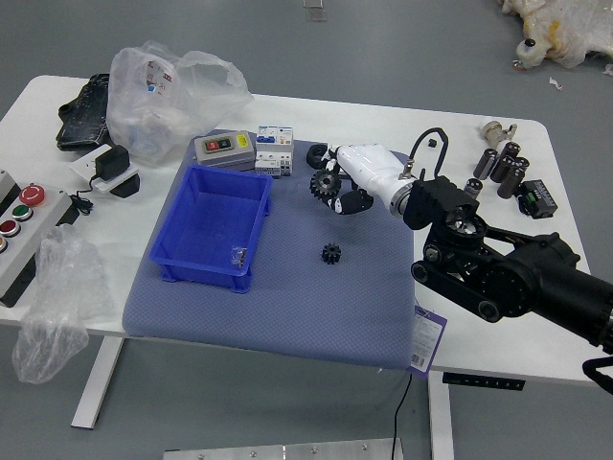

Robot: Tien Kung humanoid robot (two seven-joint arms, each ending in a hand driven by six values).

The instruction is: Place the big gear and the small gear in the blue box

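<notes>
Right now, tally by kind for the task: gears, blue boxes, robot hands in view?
Gears: 2 (big gear in the right hand, small gear on the mat)
Blue boxes: 1 (the blue box)
Robot hands: 1 (right)
Total: 4
Not counted: dark round item behind the big gear, too unclear to class.

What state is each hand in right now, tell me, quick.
Right hand: closed on the big gear, above the mat.
Left hand: out of view, so its state cannot be told.
</notes>
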